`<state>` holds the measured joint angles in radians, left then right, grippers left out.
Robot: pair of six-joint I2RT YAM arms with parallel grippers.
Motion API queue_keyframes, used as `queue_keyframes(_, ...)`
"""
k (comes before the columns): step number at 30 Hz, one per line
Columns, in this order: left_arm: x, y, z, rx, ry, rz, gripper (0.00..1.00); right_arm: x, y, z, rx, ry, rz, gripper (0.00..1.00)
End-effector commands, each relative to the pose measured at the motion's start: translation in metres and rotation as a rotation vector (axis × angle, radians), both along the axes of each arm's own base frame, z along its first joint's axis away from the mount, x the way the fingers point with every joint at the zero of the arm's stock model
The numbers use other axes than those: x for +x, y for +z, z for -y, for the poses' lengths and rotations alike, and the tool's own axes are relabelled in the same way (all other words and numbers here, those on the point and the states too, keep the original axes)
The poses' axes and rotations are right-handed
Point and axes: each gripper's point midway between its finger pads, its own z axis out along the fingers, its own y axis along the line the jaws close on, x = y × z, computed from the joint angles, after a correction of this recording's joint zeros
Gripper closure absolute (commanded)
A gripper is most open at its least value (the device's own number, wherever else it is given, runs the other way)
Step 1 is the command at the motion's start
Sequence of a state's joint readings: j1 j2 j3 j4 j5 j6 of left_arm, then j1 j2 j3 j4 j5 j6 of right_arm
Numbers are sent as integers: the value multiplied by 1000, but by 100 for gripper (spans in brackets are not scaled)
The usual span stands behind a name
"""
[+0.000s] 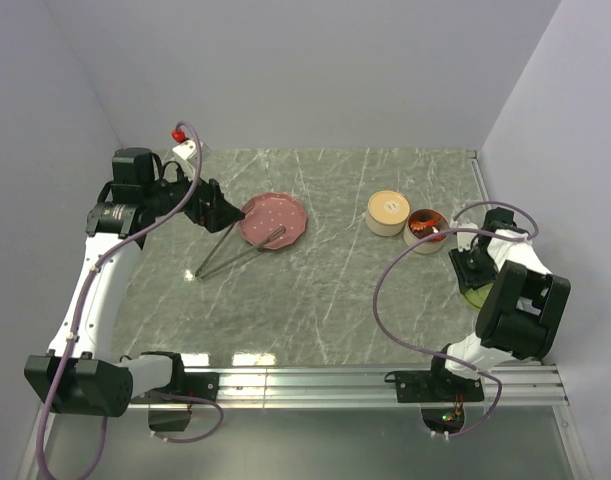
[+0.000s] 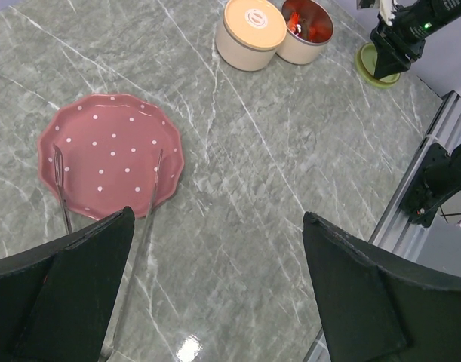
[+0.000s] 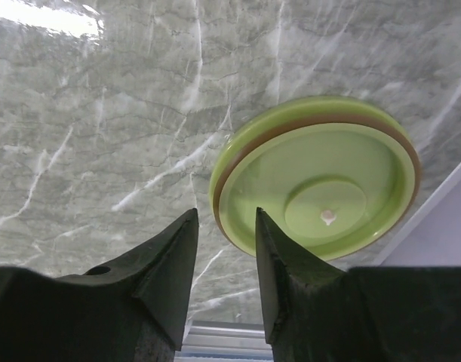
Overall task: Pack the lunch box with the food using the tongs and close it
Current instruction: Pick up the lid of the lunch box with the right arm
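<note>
Over the grey marble table [image 1: 325, 300], our right gripper [image 3: 225, 211] stands half-open astride the green lid [image 3: 321, 188] rim. Our left gripper [image 2: 216, 213], wide, hangs above the tongs [image 2: 151, 200]. Neither holds anything. We think that thin rim could slip when pinched.

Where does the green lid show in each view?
Top external: green lid at right, partly behind the right arm.
Left wrist: lid in the top right corner, under the right gripper.
Right wrist: lid centre right, just past the gripper.
Shared landmark: the right gripper.
</note>
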<state>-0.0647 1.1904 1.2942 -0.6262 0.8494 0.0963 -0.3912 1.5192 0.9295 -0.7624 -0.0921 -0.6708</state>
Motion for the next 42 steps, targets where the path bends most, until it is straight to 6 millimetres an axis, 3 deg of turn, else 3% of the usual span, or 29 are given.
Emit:
queue_keyframes(1, 0, 20, 1, -4, -27, 60, 1, 1, -5, 4, 4, 22, 0, 57)
queue_keyframes(11, 2, 28, 4, -40, -24, 61, 1, -15, -28, 7, 51, 10, -85, 68)
queue_keyframes(17, 4, 33, 4, -41, -15, 79, 1, -13, -30, 3, 74, 7, -78, 84)
queue_keyframes(19, 3, 34, 5, -44, -29, 84, 1, -14, -25, 1, 76, 11, -67, 99)
queue_keyframes(21, 3, 34, 6, -49, -35, 83, 1, -15, -19, -3, 92, 17, -57, 100)
queue_keyframes(26, 3, 34, 9, -59, -65, 92, 1, -14, 19, -17, 143, 39, 7, 100)
queue_keyframes(31, -5, 30, 15, -57, -159, 159, 1, -11, 76, -47, 275, 98, 96, 100)
queue_keyframes(33, -15, 37, 19, -62, -225, 250, 2, -12, 98, -60, 328, 128, 123, 100)
queue_keyframes(34, -18, 30, 20, -55, -245, 272, 1, -9, 108, -73, 383, 153, 149, 100)
queue_keyframes(36, -23, 36, 22, -44, -272, 364, 0, -10, 126, -87, 426, 192, 173, 100)
queue_keyframes(40, -30, 19, 24, 51, -375, 472, 1, -11, 155, -125, 511, 319, 214, 100)
queue_keyframes(42, -38, 6, 27, 112, -460, 530, 1, -12, 171, -154, 573, 410, 234, 100)
